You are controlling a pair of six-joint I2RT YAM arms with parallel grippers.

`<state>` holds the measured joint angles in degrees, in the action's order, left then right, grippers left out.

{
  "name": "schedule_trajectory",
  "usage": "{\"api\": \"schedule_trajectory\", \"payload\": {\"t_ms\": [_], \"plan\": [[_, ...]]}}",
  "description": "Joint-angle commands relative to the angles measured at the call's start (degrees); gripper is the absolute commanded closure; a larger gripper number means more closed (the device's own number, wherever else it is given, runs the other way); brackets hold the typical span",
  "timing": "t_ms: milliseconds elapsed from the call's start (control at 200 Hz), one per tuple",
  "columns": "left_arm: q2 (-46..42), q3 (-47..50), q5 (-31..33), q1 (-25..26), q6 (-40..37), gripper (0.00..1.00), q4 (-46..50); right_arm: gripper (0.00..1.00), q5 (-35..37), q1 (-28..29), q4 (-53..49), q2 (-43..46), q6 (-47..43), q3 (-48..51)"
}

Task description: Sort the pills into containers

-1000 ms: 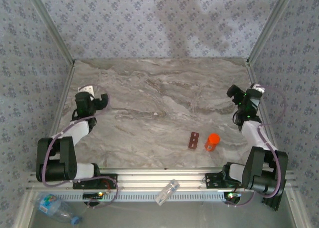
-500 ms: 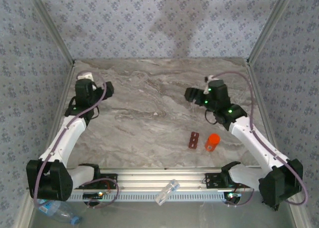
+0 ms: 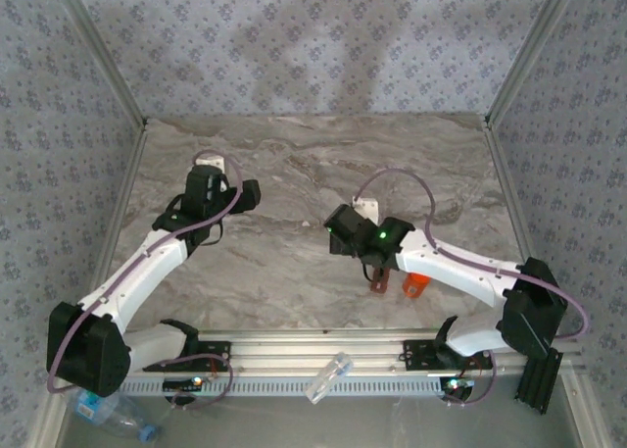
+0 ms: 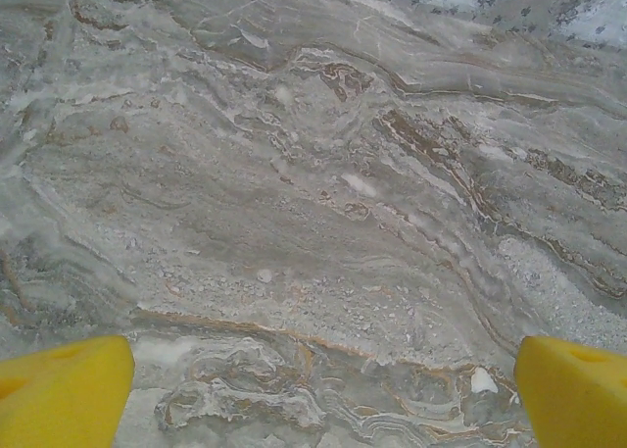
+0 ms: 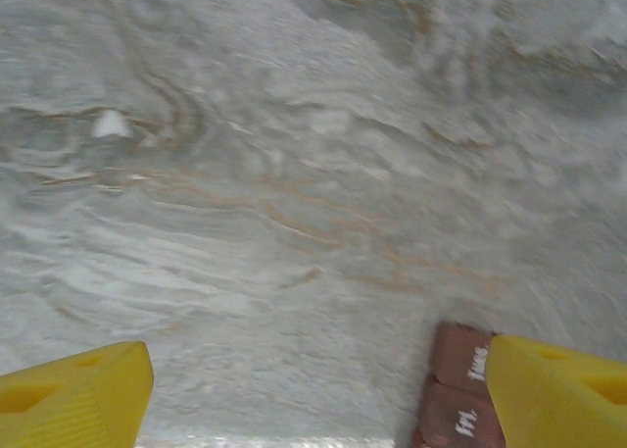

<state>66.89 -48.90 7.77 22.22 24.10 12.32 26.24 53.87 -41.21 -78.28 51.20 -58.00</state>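
Near the near edge of the table, right of middle, the orange-red pill bottle is seen just beside a brown-red pill strip. Over the strip the right gripper is held spread; farther left, the left gripper is spread over bare marble.

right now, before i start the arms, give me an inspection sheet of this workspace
surface: marble-pattern table, no damage seen
job's things: orange-red pill bottle, partly under the right arm; dark red pill organiser beside it
clutter: clear water bottle and small clear bottle, both off the marble at the near edge
end effectors: left end effector open, empty; right end effector open, empty, organiser by its right finger
cables: purple cable loops along both arms, off the job's things
surroundings: patterned walls, metal frame
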Motion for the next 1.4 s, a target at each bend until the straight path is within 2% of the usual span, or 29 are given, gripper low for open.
{"api": "schedule_trajectory", "payload": {"t_ms": [0,220,530,1394], "plan": [[0.5,1.0,0.8,0.5,0.8,0.01,-0.1,0.07,5.4,1.6,-5.9,0.2,10.8,2.6],[1.3,1.8,0.3,0.9,1.4,0.00,-1.2,0.01,4.3,3.6,-5.8,-1.6,18.1,5.6],[2.1,1.6,0.1,1.7,1.4,0.01,-1.9,0.00,0.8,4.1,-2.1,-4.5,24.6,9.8],[1.6,0.7,1.2,2.2,1.7,0.01,-0.8,0.00,-5.1,4.0,10.4,-10.9,24.4,11.5]]}}
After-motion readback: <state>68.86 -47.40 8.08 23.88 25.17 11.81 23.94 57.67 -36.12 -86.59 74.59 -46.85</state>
